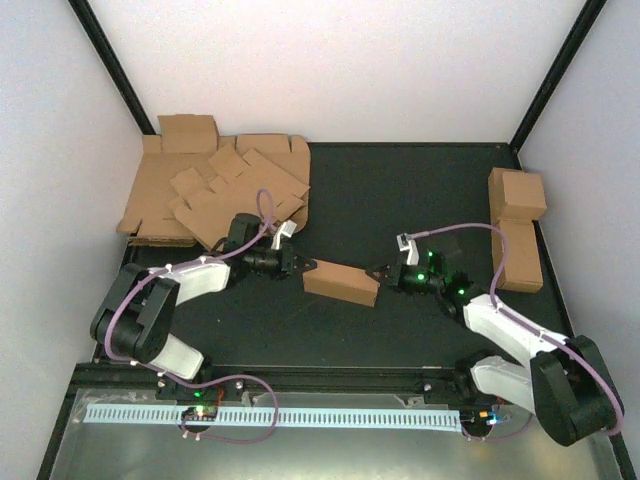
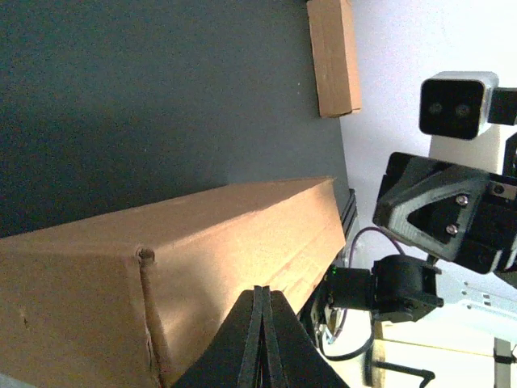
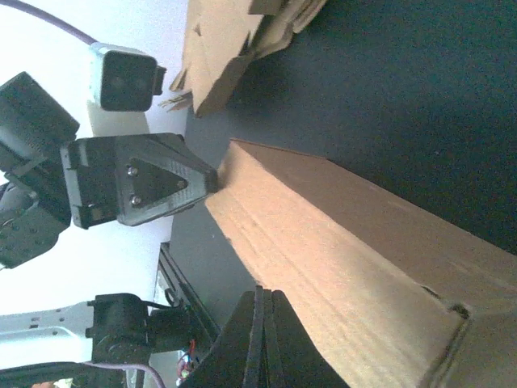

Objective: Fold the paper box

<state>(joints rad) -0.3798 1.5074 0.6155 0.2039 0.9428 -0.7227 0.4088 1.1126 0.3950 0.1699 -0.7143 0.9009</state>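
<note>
The paper box (image 1: 340, 282) lies on the black mat as a closed, long, low brown carton between my two arms. My left gripper (image 1: 308, 267) is shut with nothing between its fingers, and its tip rests at the carton's left end. The left wrist view has that gripper (image 2: 263, 291) against the near side of the box (image 2: 202, 259). My right gripper (image 1: 378, 272) is also shut and empty, and its tip is at the carton's right end. From the right wrist, that gripper (image 3: 262, 293) lies beside the box (image 3: 347, 250), with the left one touching the far corner.
A loose stack of flat brown blanks (image 1: 215, 190) covers the back left of the mat. Finished brown cartons (image 1: 518, 230) stand along the right edge. White walls and black frame posts close in the back and sides.
</note>
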